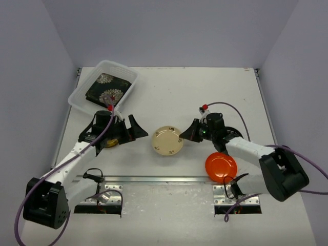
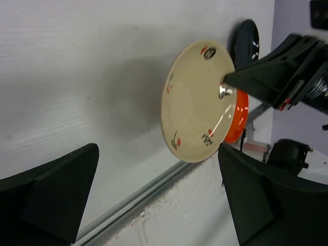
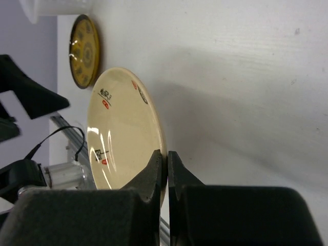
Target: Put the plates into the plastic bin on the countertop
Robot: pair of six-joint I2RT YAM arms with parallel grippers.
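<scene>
Right gripper (image 3: 167,158) clamped on round cream ceramic plate (image 3: 123,138) rim. Left gripper (image 2: 156,182) spread wide, facing it. Probable handover toward translucent white plastic bin (image 1: 77,95).

Bright, even light from above; only soft, faint shadows on the white countertop (image 1: 205,87). Cream plate (image 2: 197,102) has glare streaks in 2 wrist views & a soft shadow beside it. Nearest foreground there is blurred.
</scene>
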